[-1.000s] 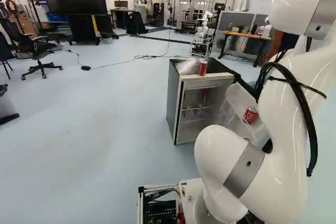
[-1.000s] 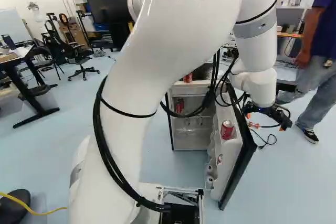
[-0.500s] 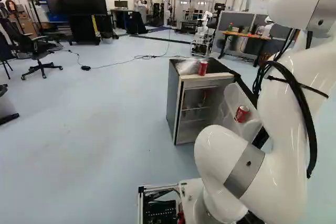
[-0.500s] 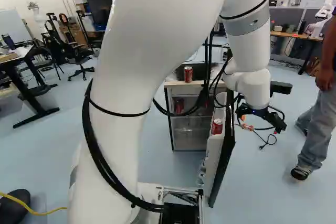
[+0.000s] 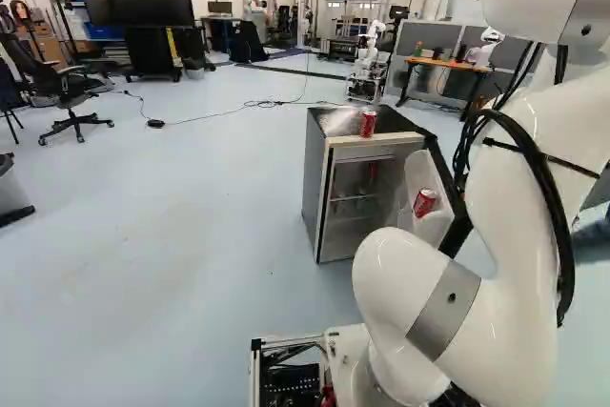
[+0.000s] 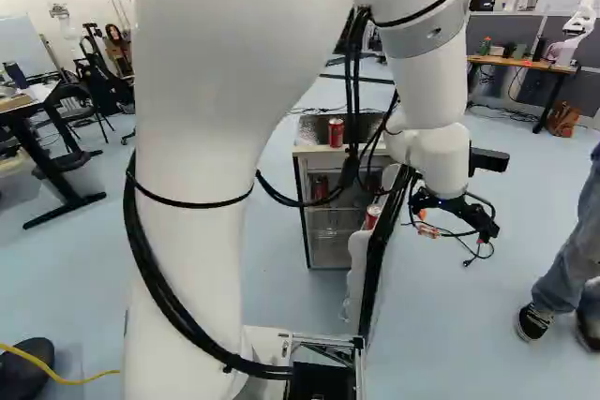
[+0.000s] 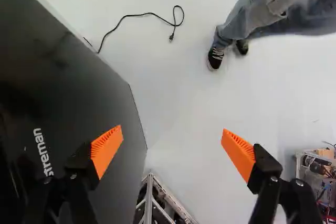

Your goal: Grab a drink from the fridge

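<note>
Fridge door (image 5: 431, 169) w/ door can (image 5: 425, 202) swung left, arm (image 6: 244, 81) too; top can (image 6: 336, 132) stood upright, axis vert.; pincer (image 6: 454, 226) spread wide, held nothing.

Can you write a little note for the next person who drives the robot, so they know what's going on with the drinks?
Gripper: jaws open, holding nothing, by the outer face of the fridge door.
Cans: one in the door's shelf, one inside the fridge, one on top.
Done: the door is open.
Left: probably keep pushing the door's outer face until the fridge is shut.
</note>
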### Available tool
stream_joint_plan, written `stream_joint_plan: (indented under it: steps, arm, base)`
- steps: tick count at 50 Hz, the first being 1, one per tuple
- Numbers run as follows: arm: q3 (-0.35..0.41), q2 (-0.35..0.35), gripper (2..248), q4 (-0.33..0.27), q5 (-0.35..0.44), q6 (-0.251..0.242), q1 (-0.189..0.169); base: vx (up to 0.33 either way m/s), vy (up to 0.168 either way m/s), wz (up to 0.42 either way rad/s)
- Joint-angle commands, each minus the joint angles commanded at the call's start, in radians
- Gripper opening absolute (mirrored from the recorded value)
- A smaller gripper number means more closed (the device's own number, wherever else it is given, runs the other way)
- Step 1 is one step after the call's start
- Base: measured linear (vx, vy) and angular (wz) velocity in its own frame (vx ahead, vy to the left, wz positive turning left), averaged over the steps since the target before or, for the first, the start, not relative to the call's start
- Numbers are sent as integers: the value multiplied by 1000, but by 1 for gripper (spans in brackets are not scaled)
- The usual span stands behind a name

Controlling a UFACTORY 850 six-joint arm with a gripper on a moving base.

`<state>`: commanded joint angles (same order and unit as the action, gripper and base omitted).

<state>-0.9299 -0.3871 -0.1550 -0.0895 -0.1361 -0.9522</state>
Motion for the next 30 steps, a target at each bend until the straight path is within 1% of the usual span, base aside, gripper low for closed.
stream_joint_plan:
  steps: [30]
  arm:
    - [145, 112, 247, 0, 0, 0, 28]
  base:
    - [0, 0, 0]
